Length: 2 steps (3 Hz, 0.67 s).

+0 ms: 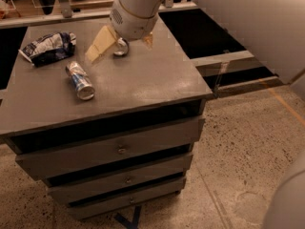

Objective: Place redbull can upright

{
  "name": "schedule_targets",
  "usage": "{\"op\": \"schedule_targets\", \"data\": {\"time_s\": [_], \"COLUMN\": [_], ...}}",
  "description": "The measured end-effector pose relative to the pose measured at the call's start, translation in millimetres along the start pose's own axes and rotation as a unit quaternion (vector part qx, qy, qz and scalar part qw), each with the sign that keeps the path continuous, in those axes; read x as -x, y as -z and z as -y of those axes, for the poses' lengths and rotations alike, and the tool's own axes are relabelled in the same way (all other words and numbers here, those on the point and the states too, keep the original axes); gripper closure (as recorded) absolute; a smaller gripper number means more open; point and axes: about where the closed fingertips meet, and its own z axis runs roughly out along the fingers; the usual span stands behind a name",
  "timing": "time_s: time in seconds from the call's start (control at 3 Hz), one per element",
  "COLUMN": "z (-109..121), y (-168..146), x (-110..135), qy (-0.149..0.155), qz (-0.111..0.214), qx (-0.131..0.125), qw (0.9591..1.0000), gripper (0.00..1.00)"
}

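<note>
The redbull can [80,80], slim with blue and silver panels, lies on its side on the left part of the grey drawer cabinet's top [143,85], silver end towards the front. My gripper [102,44] hangs over the back middle of the top, up and to the right of the redbull can and apart from it. A darker can [122,47] lies just under the gripper and is mostly hidden by the white wrist [136,8].
A blue-and-white foil snack bag [47,46] lies at the back left of the top. The cabinet has several drawers [119,149] below. Dark shelving [224,37] stands to the right, with speckled floor [238,151] in front.
</note>
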Motion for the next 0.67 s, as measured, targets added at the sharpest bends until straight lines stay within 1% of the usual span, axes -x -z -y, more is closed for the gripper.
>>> {"op": "schedule_targets", "data": {"time_s": [0.33, 0.67], "z": [-6.2, -7.2], "y": [-28.2, -62.6], "x": [21.8, 35.3], "qy": [0.004, 0.000], "qz": [-0.028, -0.058], "qx": [-0.027, -0.045], "qw": [0.9992, 0.9973], "gripper": [0.00, 0.00]}}
